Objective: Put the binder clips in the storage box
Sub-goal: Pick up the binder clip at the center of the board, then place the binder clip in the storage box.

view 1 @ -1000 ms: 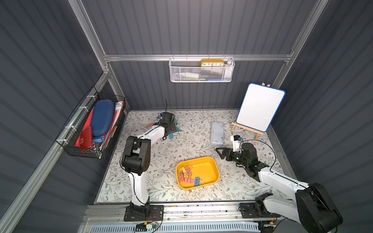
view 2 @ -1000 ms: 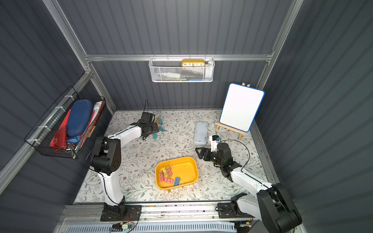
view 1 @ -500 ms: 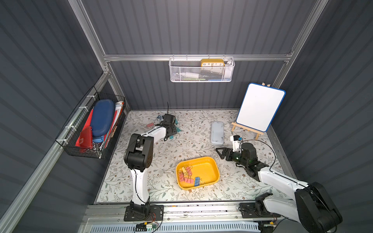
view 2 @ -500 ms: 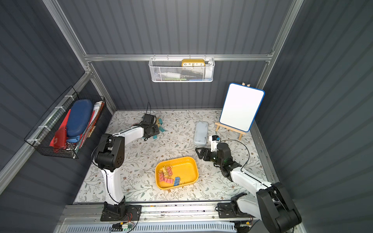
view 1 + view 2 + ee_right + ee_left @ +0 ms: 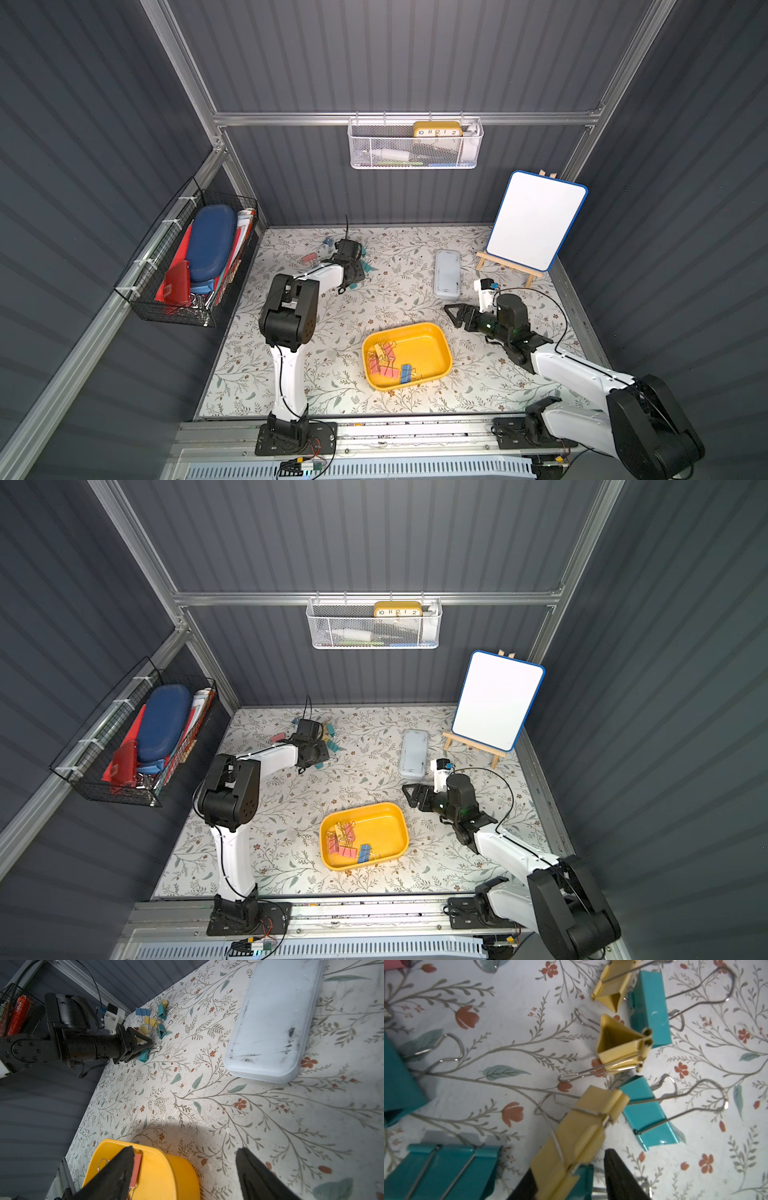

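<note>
My left gripper [image 5: 569, 1160] is down in the pile of loose binder clips at the back left of the table, its jaws part open beside a yellow binder clip [image 5: 581, 1126] that lies along one finger. In both top views the gripper [image 5: 354, 277] [image 5: 316, 754] hides that clip. More yellow clips [image 5: 623, 1047] and teal clips [image 5: 650, 1007] lie around it. The yellow storage box [image 5: 432, 345] [image 5: 386, 825] sits front centre, with pink clips [image 5: 380, 361] and a blue clip [image 5: 406, 372] inside. My right gripper [image 5: 453, 316] [image 5: 185, 1150] is open and empty beside the box's back right corner [image 5: 162, 1169].
A translucent lid [image 5: 447, 274] lies behind the box. A whiteboard on an easel [image 5: 536, 226] stands at the back right. A white mesh basket [image 5: 415, 147] hangs on the back wall. A black wire basket [image 5: 195, 266] hangs on the left wall. A pink clip [image 5: 307, 258] lies left of the pile.
My left gripper's jaws have narrowed in the pile but are still part open, and the left arm's elbow has shifted slightly right. The right arm has not moved.
</note>
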`<state>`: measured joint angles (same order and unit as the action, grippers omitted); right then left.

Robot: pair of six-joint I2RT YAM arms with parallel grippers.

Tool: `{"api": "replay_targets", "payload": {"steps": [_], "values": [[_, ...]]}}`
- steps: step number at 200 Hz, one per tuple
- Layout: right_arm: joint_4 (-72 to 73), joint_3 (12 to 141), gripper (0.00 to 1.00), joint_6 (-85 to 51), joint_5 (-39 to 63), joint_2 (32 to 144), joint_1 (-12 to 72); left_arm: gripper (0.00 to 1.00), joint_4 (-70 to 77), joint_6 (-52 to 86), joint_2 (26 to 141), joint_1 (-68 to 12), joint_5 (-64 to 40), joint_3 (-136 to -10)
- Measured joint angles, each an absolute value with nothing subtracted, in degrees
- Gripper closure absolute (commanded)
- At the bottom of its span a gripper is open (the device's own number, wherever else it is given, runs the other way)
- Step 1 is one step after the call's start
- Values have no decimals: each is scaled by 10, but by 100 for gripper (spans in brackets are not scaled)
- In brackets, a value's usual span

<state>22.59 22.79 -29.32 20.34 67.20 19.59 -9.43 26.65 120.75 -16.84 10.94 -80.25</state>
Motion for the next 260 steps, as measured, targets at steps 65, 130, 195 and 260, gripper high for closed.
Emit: {"api": "replay_targets", "payload": {"steps": [65, 130, 195, 260], "values": [[226, 228, 19, -293, 204, 672, 196, 79, -90, 269, 1202, -168, 109, -792], [227, 228, 18, -293, 204, 678, 196, 79, -141, 270, 1143, -168, 100, -776], [227, 228, 19, -293, 206, 680, 196, 79, -198, 289, 948, -189, 20, -757], [227, 228, 19, -294, 208, 687, 196, 80, -199, 440, 830, -425, -50, -693]]}}
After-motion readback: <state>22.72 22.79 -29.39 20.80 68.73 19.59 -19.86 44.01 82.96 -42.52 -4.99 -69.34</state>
